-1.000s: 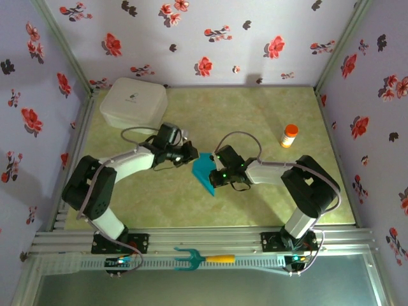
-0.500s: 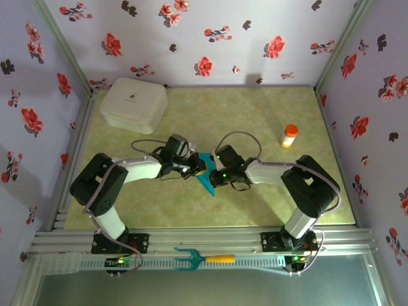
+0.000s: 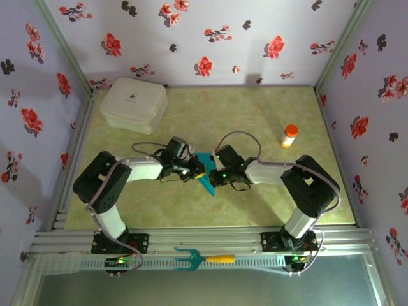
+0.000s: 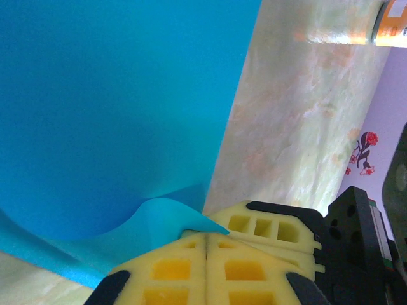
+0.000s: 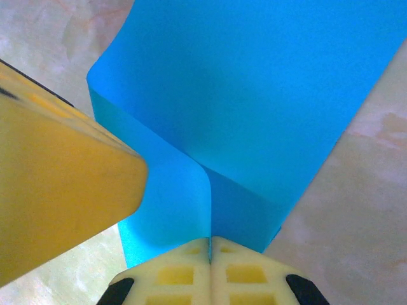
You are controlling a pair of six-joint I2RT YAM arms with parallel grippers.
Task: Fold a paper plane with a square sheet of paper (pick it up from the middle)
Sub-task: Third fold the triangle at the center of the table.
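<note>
Top external: the square sheet of paper [image 3: 207,185] is held mid-table, pinched tight by the right gripper [image 5: 210,243] only. A fold looks underway; next, edges would need to be aligned, then pressed flat.

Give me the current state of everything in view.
square sheet of paper: partly folded, pinched by the right gripper.
left gripper: shut empty against the paper.
right gripper: shut on a raised crease.
white box: lid closed.
orange bottle: upright.
fork tool: lying flat, untouched.
</note>
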